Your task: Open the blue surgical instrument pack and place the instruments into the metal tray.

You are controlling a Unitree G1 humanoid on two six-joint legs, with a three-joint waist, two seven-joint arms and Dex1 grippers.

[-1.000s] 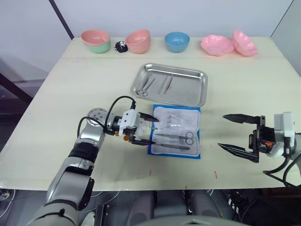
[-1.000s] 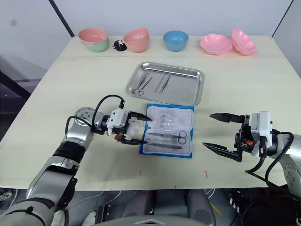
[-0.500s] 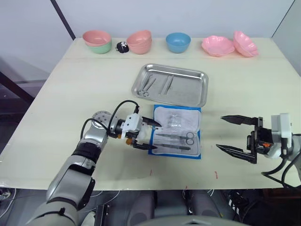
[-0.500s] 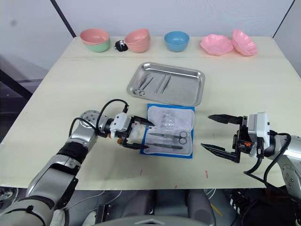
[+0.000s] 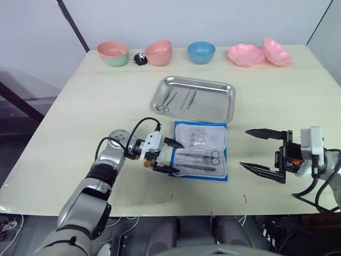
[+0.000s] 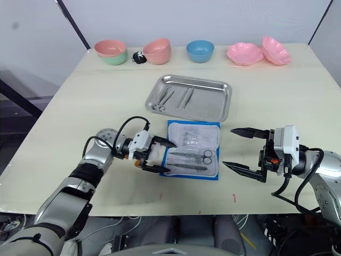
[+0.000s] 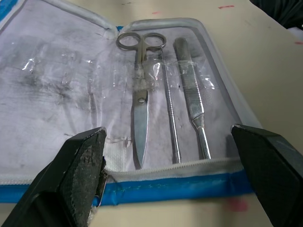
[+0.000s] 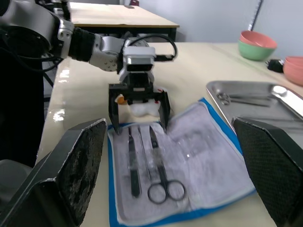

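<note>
From the head camera, the blue surgical instrument pack [image 5: 200,150] is seen lying unfolded just in front of the metal tray [image 5: 193,98], where a few slim tools already lie, too small to be named. The left gripper [image 5: 171,156] is spread at the pack's left edge; the right gripper [image 5: 254,150], also spread, is held well right of it. Bowls line the far edge. In the left wrist view, scissors [image 7: 139,104], a thin probe and a scalpel handle are held under clear straps, tips toward the gripper. In the right wrist view, their long axes run parallel.
</note>
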